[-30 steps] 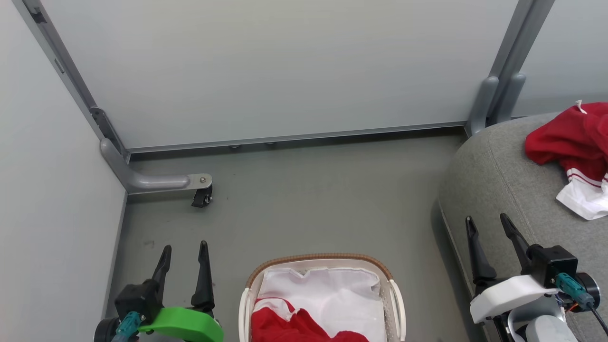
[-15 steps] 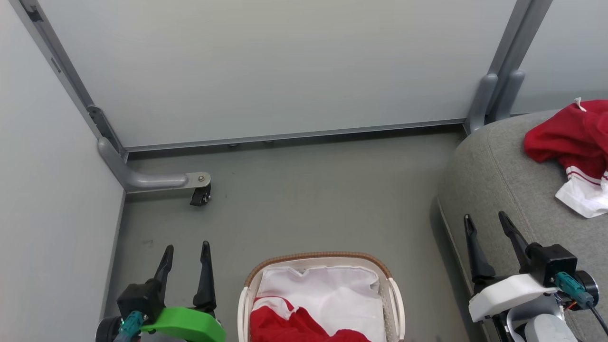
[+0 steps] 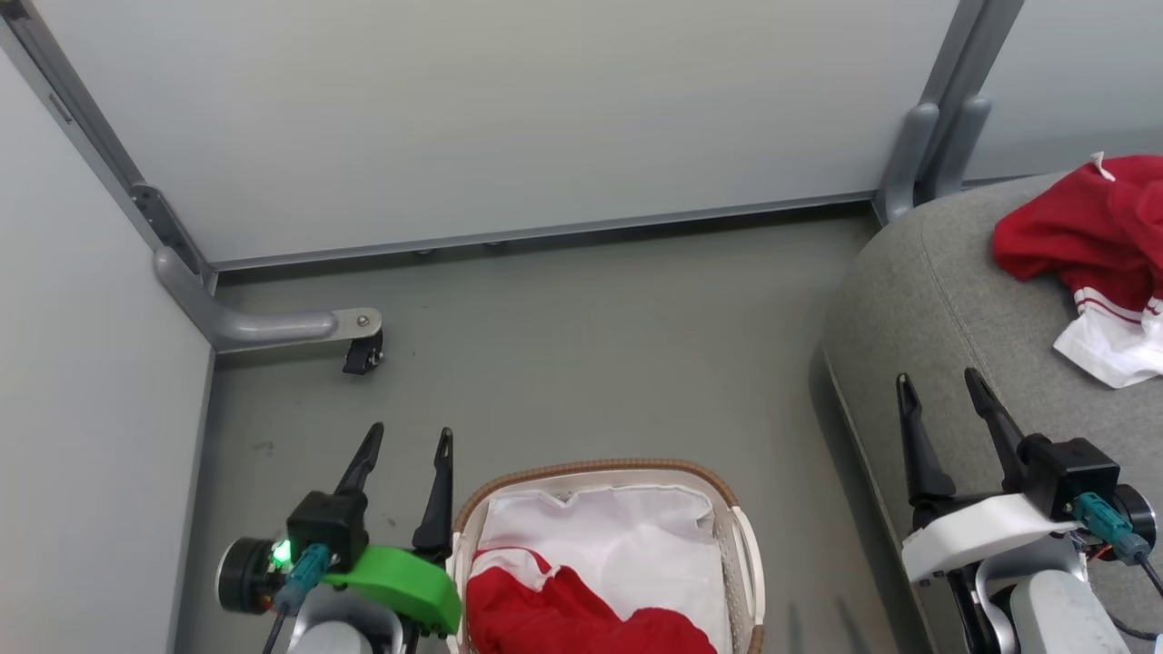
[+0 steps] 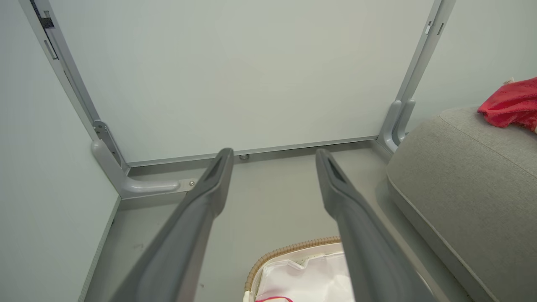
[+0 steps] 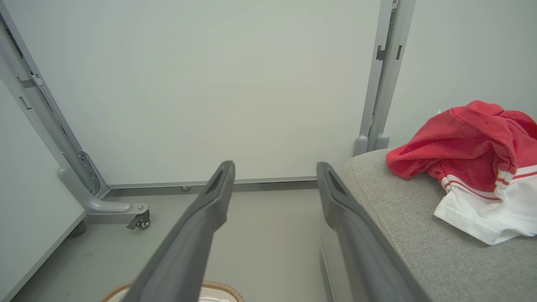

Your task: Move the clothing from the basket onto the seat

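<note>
Both hands are held wide open, and nothing is held in either one. The left hand (image 3: 411,431) is seen with its two long dark fingers spread apart above the flat grey floor (image 3: 591,345). Just to the right of this hand, a small oval white plastic basket (image 3: 591,470) with a brown woven rim is set on the floor. The hand's right finger is seen very close to that rim, but whether the rim is touched cannot be told. Inside the basket, a soft bright red piece of clothing (image 3: 563,618) with a white hem is heaped at the near end. It is laid on a plain white cloth lining (image 3: 618,545), which is seen bare at the far end. Ahead of the left hand and a little to its left, a small black wheel (image 3: 362,356) on a grey metal foot is seen at the bottom of a pale wall (image 3: 545,118).

The right hand (image 3: 937,375) is held at the left edge of a big rounded grey woven-fabric seat (image 3: 954,300). Ahead of this hand and off to its right, a second piece of clothing (image 3: 1081,227), red too, with a white hem and thin red stripes, is laid in a loose heap on the seat. It is well apart from the fingers. The basket is found to the left of the right hand, between the two hands.
</note>
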### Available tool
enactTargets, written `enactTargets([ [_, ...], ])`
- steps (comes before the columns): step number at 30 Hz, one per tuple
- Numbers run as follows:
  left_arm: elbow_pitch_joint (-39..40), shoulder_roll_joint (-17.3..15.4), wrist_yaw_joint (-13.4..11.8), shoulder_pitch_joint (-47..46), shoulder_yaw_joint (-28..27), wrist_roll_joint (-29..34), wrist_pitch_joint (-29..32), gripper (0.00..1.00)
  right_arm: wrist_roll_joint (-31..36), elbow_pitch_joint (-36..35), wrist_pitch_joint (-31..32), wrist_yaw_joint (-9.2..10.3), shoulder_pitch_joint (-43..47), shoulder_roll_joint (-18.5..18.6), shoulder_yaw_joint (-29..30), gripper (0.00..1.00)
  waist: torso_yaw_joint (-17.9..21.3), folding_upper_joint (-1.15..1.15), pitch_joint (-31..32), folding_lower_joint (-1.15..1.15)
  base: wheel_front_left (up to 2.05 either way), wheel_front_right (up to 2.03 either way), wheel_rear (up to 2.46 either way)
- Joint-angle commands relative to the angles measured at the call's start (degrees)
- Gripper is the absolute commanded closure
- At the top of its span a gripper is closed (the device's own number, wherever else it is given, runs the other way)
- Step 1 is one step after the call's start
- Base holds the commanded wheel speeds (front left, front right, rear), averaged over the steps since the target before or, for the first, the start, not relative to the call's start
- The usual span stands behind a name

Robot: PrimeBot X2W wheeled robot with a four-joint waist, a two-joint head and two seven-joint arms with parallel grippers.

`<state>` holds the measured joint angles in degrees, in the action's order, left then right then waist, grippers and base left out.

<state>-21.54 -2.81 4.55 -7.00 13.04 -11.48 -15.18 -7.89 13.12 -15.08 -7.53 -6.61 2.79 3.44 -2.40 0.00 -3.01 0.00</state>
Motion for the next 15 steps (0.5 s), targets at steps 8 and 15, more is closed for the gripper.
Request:
enactTargets([
  [8, -9.3, -0.3, 2.4, -10.6, 8.0, 5.6, 0.1, 0.00, 0.2, -2.8, -0.1, 0.08, -5.4, 0.2, 1.4, 0.00, 4.5, 0.00, -9.9, 0.00, 0.00, 0.00, 0.00],
  [15, -22.7, -0.3, 2.9, -16.9, 18.7, 6.0, 0.1, 0.00, -1.1, -4.3, -0.1, 0.08, -9.7, 0.2, 0.9, 0.00, 8.4, 0.00, -17.4, 0.00, 0.00, 0.00, 0.00],
])
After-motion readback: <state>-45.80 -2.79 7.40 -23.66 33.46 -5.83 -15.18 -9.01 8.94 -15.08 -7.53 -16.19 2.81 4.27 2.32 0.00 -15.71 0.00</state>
